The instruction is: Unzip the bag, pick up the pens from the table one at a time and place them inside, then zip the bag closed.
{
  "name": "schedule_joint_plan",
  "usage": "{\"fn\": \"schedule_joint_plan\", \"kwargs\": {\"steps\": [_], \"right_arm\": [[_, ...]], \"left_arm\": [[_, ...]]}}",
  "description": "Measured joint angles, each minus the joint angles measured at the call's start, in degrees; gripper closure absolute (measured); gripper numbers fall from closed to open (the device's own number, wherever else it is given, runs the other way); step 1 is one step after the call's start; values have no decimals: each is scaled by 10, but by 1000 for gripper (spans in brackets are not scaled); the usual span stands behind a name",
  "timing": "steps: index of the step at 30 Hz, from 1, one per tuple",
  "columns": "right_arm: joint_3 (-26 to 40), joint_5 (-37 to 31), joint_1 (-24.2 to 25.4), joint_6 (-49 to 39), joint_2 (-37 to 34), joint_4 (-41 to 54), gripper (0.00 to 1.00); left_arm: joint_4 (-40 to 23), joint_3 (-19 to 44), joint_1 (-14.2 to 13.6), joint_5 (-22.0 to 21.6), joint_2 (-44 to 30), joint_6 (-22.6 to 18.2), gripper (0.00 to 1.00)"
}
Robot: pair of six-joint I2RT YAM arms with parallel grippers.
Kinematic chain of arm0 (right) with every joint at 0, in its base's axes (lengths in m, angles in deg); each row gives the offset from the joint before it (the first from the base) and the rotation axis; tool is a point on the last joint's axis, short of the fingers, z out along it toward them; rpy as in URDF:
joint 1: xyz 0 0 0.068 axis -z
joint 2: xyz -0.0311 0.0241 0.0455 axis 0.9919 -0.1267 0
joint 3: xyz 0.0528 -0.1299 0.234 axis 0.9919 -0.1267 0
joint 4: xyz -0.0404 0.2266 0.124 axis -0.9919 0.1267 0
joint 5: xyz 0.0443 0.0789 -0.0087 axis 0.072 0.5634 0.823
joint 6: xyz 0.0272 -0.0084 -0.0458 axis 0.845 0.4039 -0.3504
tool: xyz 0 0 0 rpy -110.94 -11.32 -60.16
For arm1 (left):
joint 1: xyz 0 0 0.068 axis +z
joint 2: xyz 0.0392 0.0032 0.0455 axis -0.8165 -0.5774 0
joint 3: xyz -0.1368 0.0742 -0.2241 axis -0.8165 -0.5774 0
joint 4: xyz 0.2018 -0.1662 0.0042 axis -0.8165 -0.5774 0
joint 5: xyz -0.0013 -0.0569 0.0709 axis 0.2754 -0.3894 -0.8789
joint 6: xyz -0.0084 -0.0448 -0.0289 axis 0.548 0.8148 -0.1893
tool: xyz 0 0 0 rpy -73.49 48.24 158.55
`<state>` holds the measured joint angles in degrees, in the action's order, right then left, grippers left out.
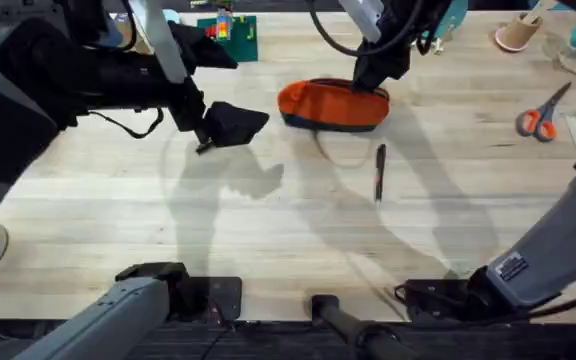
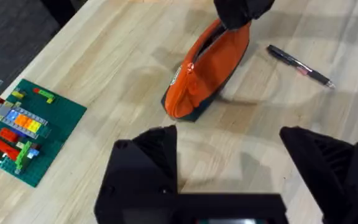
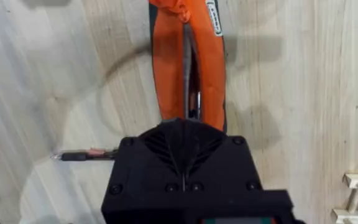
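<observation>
The bag [image 1: 332, 104] lies mid-table [image 1: 268, 230], bare planks all round.

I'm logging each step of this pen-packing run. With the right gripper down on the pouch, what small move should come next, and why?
Probably the right gripper, shut at the open mouth of the bag, should ease the pen it holds inside and then let go. The zipper looks open, a pen lies on the table, and the left gripper hangs open beside the bag.
</observation>
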<state>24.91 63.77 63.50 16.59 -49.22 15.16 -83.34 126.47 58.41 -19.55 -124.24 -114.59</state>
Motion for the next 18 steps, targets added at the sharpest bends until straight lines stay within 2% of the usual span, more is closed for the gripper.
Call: {"fn": "schedule_joint_plan", "kwargs": {"steps": [18], "right_arm": [[0, 2, -2, 26, -39, -43, 969]], "left_arm": [[0, 0, 0, 0, 0, 0, 7]]}}
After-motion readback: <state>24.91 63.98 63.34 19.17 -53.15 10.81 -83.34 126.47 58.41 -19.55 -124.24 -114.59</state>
